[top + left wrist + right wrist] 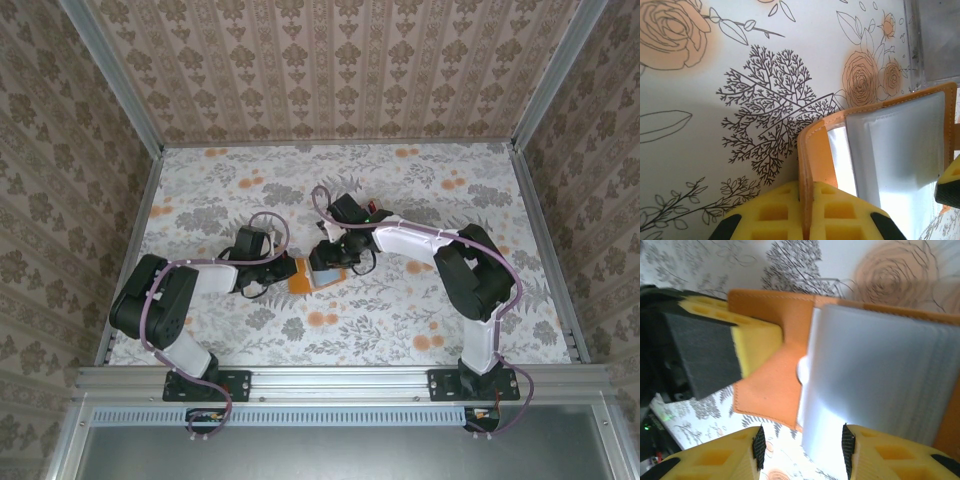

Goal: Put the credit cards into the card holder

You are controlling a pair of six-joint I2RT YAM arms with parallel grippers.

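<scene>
The orange card holder [303,277] lies open on the floral table between the two arms. My left gripper [285,268] is shut on its orange cover, which stands on edge between the yellow fingers [806,192]. Inside the card holder [815,150] sits a stack of clear plastic sleeves [900,150]. My right gripper [330,268] hovers over it from the other side, open, jaws [801,445] apart; the near corner of the sleeves [880,375] lies between them, clear of the left pad. The left arm's yellow finger [755,337] rests on the orange flap [775,385]. The credit cards are mostly out of view.
The floral table top [400,320] is boxed in by patterned walls [90,170] on three sides, with a metal rail [340,385] along the near edge where both arm bases are bolted. A clear plastic box lies beyond the holder.
</scene>
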